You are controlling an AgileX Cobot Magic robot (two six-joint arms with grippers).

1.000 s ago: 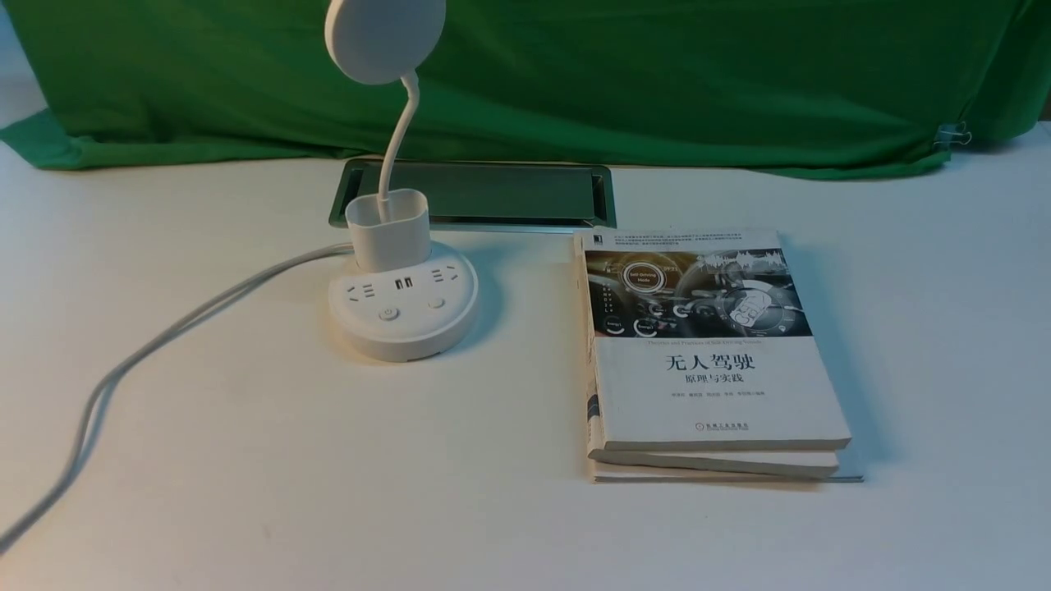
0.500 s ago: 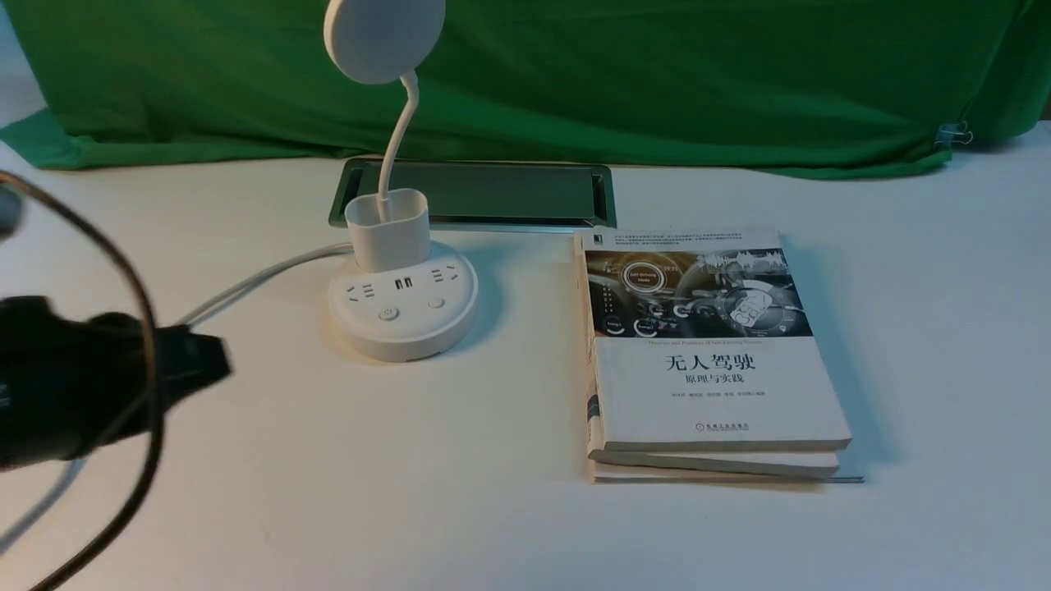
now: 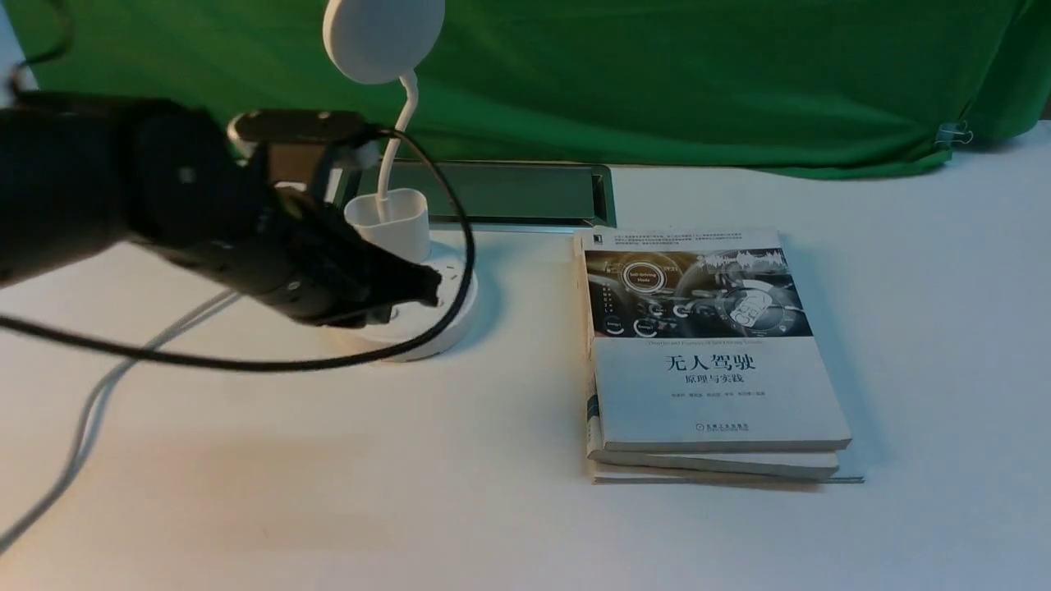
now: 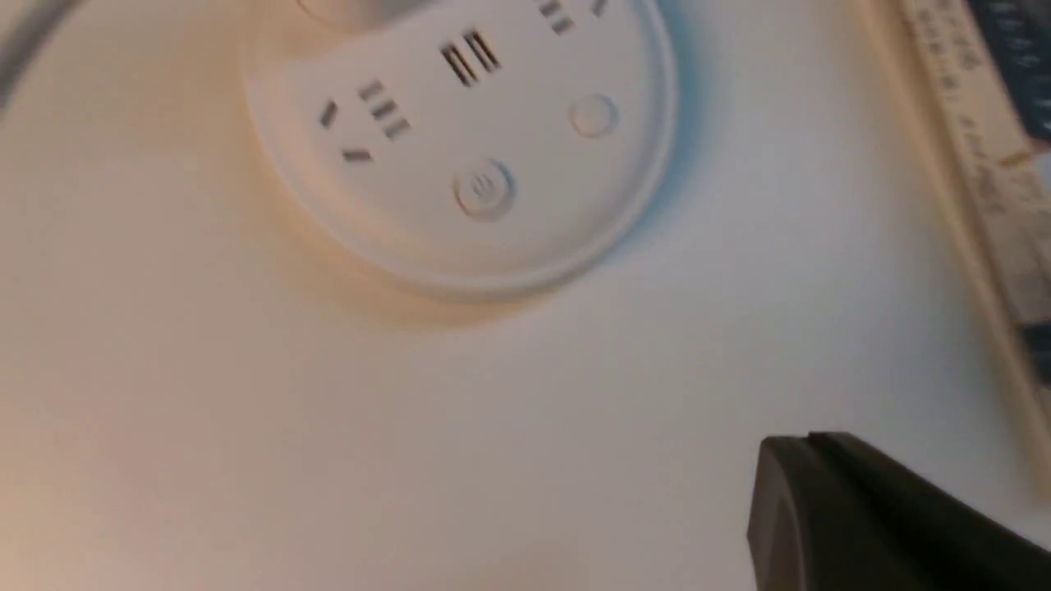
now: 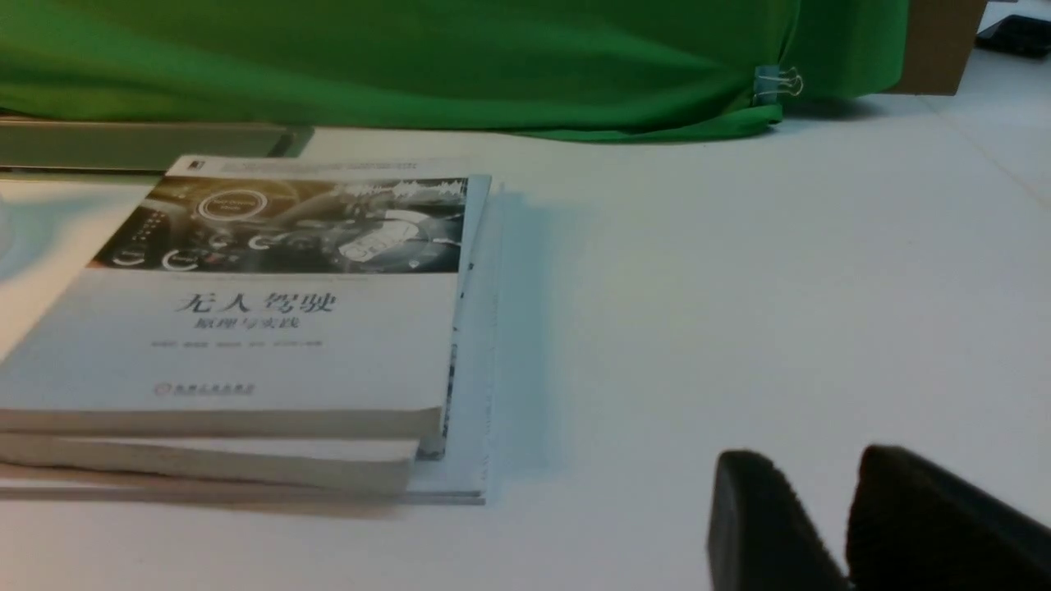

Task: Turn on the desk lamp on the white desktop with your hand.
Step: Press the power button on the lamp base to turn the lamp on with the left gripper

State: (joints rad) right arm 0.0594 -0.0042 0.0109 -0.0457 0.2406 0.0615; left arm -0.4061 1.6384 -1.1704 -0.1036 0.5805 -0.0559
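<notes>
Front view: set between the two arms, looking forward and down across the bench (image 3: 509, 509); widest of three, lamp (image 3: 383, 41) at upper left, book stack (image 3: 714, 353) right of centre. Left wrist view: close, steeply downward, lamp base (image 4: 460, 148) in the upper part. Right wrist view: lower, forward at a shallow slant, stack at left. Shared by all three: part of the stack; by front and right wrist, also the green cloth (image 3: 698, 82).

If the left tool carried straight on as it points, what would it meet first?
Probably the white desktop, close to the lamp base; depth is unclear, so the base's rim might come first.
</notes>
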